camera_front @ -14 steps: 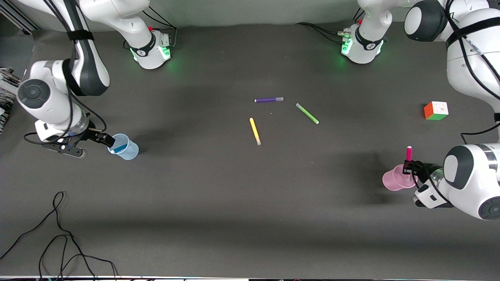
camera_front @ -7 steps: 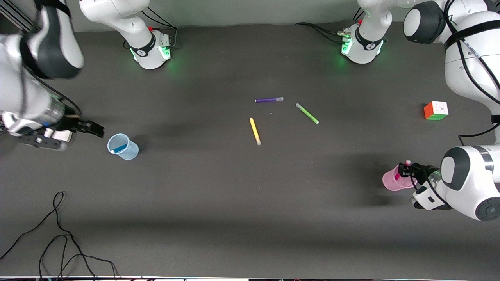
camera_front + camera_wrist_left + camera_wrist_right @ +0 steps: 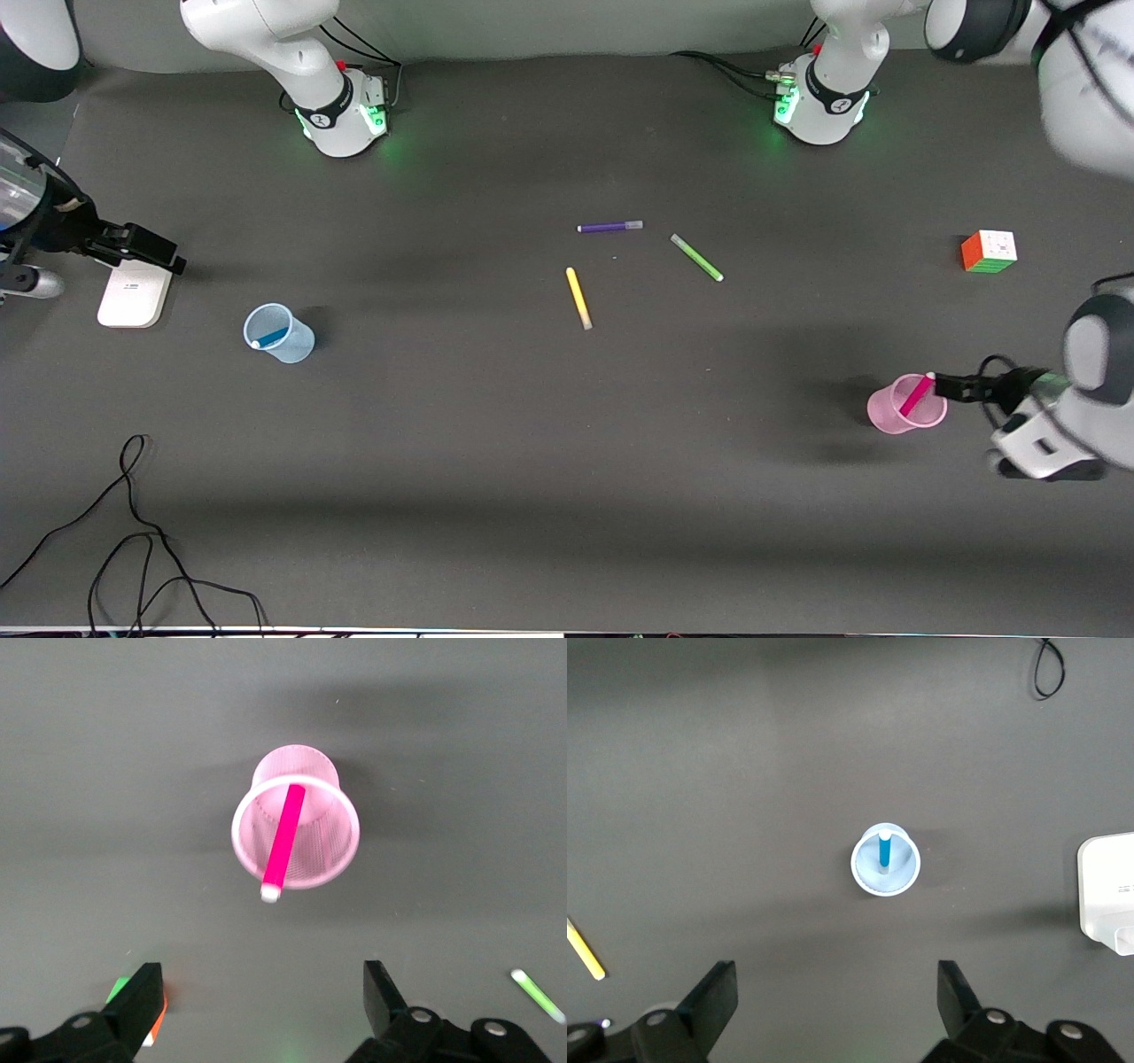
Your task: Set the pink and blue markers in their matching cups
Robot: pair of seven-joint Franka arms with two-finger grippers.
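Both end effectors, left (image 3: 257,1014) and right (image 3: 837,1014), spread empty: pink marker (image 3: 916,394) leans in pink cup (image 3: 890,416), blue marker (image 3: 271,338) in blue cup (image 3: 292,344), apparently delivered.

- The pink marker (image 3: 916,395) is a slim, hot magenta pen with a pale cap; it stands tilted inside the pink cup, leaning on the rim, cap end poking up past the lip.
- The pink cup (image 3: 890,413) is small, translucent and ribbed; it stands upright on the table toward the left arm's end.
- The blue marker (image 3: 270,338) is a slim, bright blue pen with a pale tip; it rests slanted inside the blue cup, pale tip against the rim.
- The blue cup (image 3: 292,341) is pale, translucent plastic; it stands upright toward the right arm's end, well apart from the pink cup.
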